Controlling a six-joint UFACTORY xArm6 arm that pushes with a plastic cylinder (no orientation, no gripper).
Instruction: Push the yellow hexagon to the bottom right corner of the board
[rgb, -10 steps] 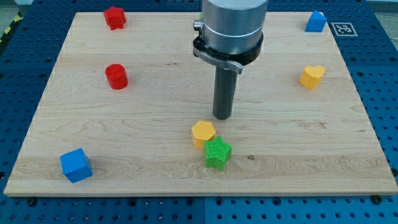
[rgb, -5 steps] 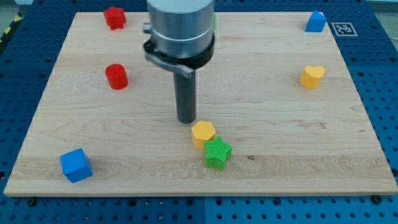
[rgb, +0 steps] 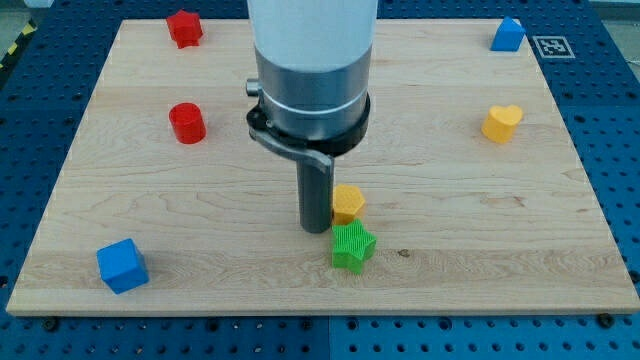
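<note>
The yellow hexagon (rgb: 349, 202) lies near the middle of the wooden board (rgb: 480, 200), a little below centre. My tip (rgb: 317, 228) is down on the board right against the hexagon's left side, hiding its left edge. The green star (rgb: 351, 246) sits just below the hexagon and just right of my tip, close to or touching the hexagon. The board's bottom right corner (rgb: 615, 300) is far to the right.
A yellow heart (rgb: 501, 123) sits at the right. A blue block (rgb: 508, 34) is at the top right. A red block (rgb: 184, 27) is at the top left, a red cylinder (rgb: 187, 122) below it. A blue cube (rgb: 122, 265) is at the bottom left.
My tip swept left, then came toward the camera and right onto the hexagon's left side. The yellow hexagon shifted right and slightly up. The green star stayed put.
</note>
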